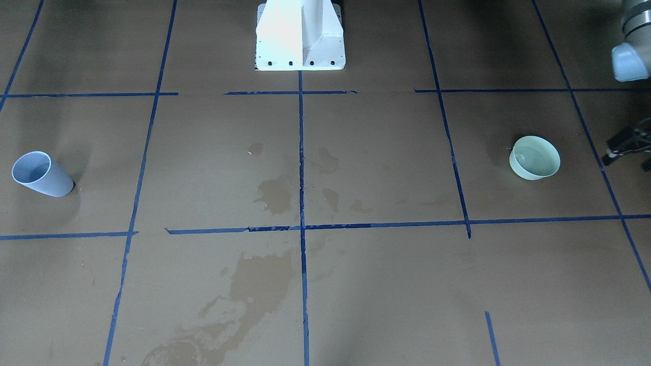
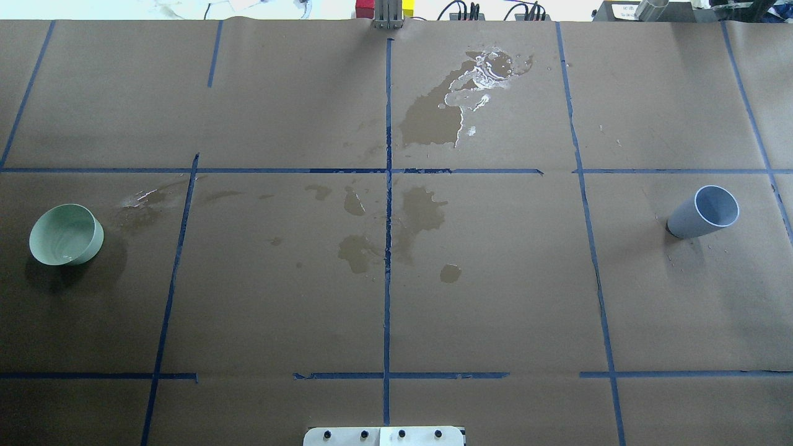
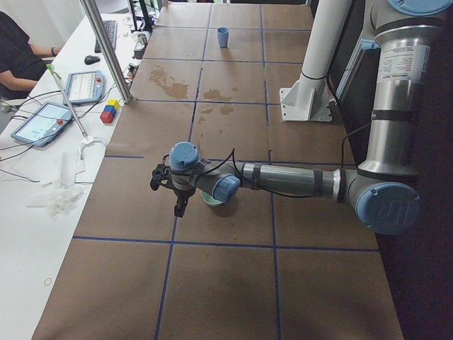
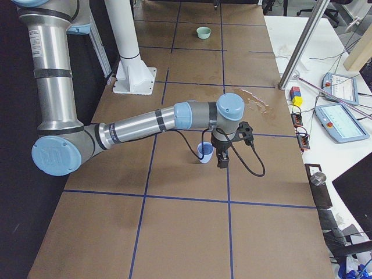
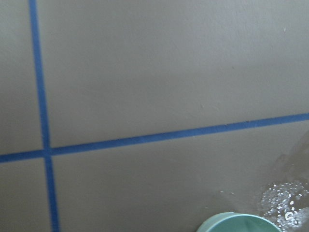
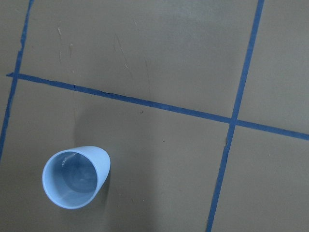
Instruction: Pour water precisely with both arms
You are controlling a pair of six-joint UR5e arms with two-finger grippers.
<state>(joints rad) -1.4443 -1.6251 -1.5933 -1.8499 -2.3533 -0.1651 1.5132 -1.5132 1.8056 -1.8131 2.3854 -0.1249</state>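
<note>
A pale green bowl (image 2: 65, 234) stands on the robot's left side of the brown table, and a faint sheen of water (image 2: 62, 246) shows inside it. A light blue cup (image 2: 706, 212) stands upright on the robot's right side, its inside glossy in the right wrist view (image 6: 72, 180). My left gripper (image 3: 177, 198) hovers just beyond the bowl (image 3: 211, 200), and only a black part of it (image 1: 628, 145) shows at the front view's edge. It is open. My right gripper (image 4: 222, 157) hangs beside the cup (image 4: 204, 152), and it is open too. No fingers show in either wrist view.
Dark wet stains (image 2: 427, 118) (image 2: 372, 235) spread over the table's middle and far side. The white pedestal (image 1: 300, 35) stands at the robot's edge. A metal pole (image 3: 106, 49), tablets (image 3: 42, 122) and a seated person (image 3: 18, 53) are on the operators' side.
</note>
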